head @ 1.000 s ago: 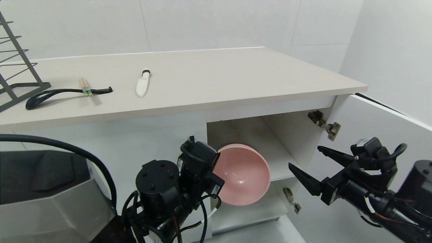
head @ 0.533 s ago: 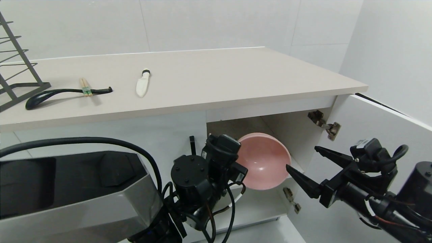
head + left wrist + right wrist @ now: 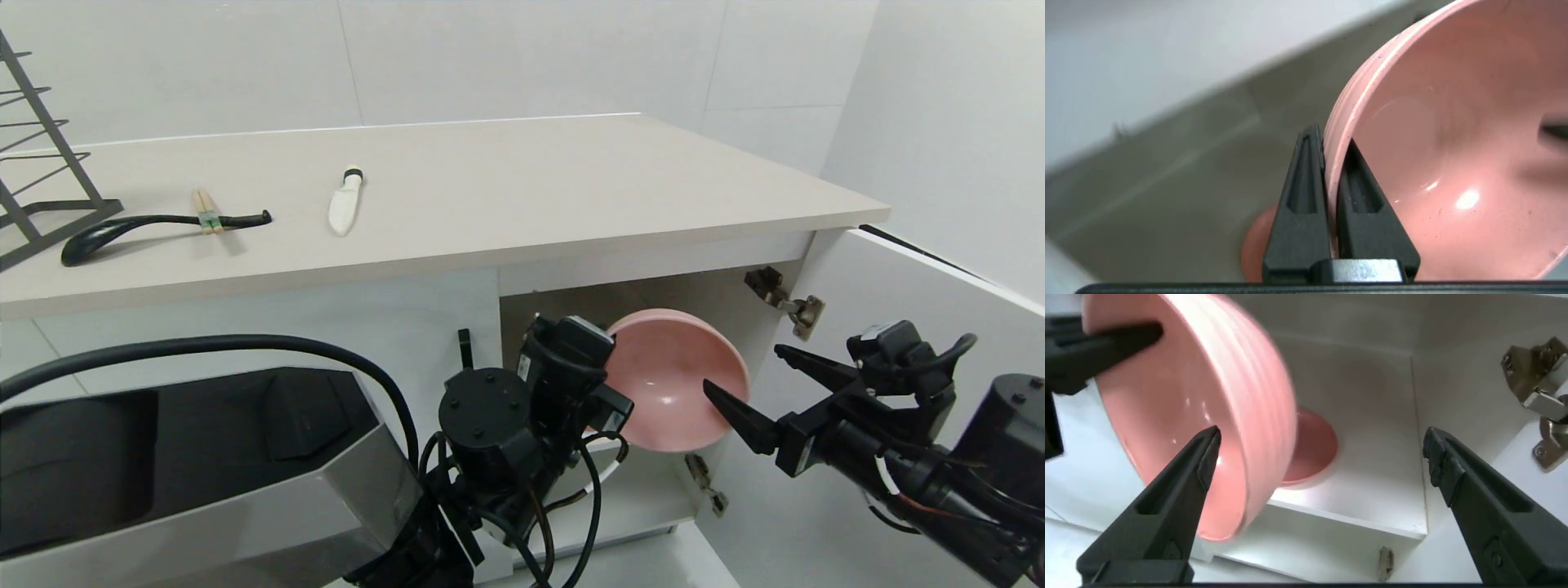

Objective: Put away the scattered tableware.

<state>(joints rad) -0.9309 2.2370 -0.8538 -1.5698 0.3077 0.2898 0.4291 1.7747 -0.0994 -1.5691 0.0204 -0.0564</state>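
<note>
Head view, L to R. Far left on the beige countertop (image 3: 531, 180): the foot of a dark wire rack (image 3: 37, 216). Just beside it lies a black ladle (image 3: 122, 230), handle pointing right. A pair of wooden chopsticks (image 3: 206, 212) rests across that handle. Near them, apart, lies a small white utensil (image 3: 345, 204) w/ a black collar.

Below the counter, centre-right, is an open cupboard (image 3: 653, 282). The left gripper (image 3: 1327, 143) is at its opening. Its fingers are nearly closed and pinch the rim of a pink bowl (image 3: 673, 380), one finger inside the rim and one outside. The bowl is tipped on its side, its hollow facing outward, and held in the air above the cupboard's shelf (image 3: 1372, 502). A pink plate (image 3: 1321, 453) lies flat on that shelf, behind and below the bowl.

Right of the bowl is the right gripper (image 3: 741, 367), fingers spread wide and holding nothing. One fingertip overlaps the bowl's right edge in the head view; contact can't be made out. Farther right is the cupboard's white door (image 3: 898, 286), swung open, w/ a metal hinge (image 3: 788, 304) at its inner edge.
</note>
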